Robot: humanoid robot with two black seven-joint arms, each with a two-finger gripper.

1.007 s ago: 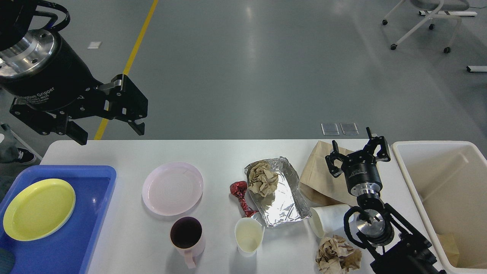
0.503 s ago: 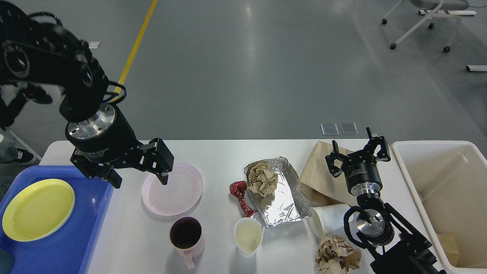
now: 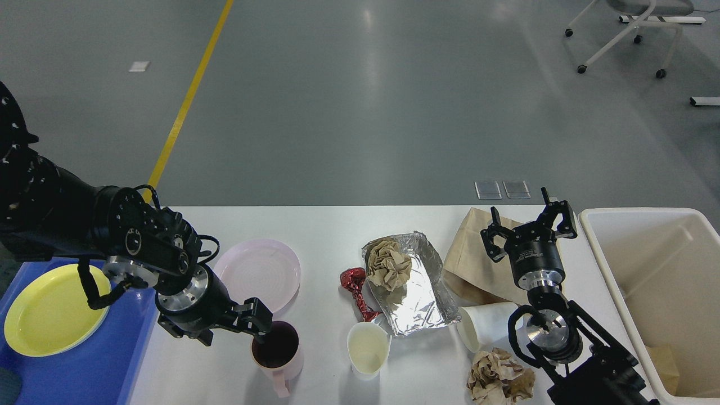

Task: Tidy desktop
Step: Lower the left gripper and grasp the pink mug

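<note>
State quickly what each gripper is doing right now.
Left gripper: open, one finger at the rim of the pink ceramic mug, holding nothing.
Right gripper: open, empty, above the brown paper bag.

The white desktop carries a blue tray at its left edge and a cream bin at its right edge. Between them lie a pink plate, a pink mug, a cream cup, a red wrapper, a foil tray, a brown paper bag, a tipped white cup and crumpled brown paper near the front edge.
</note>
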